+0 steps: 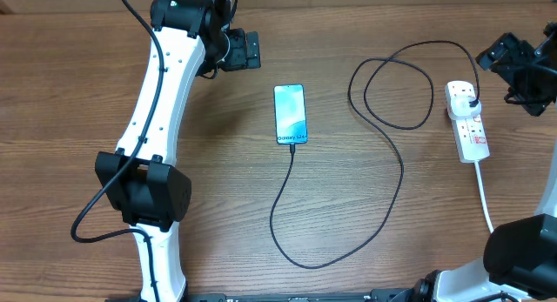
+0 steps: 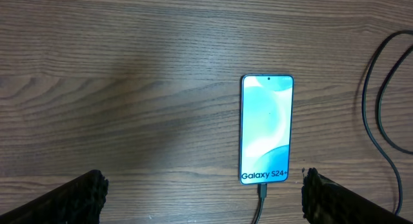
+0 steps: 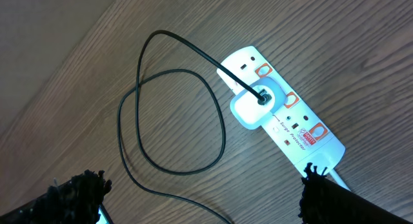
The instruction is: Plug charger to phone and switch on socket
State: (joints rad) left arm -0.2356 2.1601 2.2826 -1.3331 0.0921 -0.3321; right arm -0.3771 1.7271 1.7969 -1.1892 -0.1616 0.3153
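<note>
The phone lies flat mid-table, its light blue screen reading "Galaxy S24"; it also shows in the left wrist view. The thin black charger cable has its tip in the phone's bottom edge, loops across the table and ends in a plug sitting in the white socket strip, seen in the right wrist view with its red switches. My left gripper is open and empty above the table left of the phone. My right gripper is open and empty, hovering above the socket.
The socket's white cord runs toward the front right. The cable's loop lies on the wooden table beside the socket. The arm bases stand at the front left and front right.
</note>
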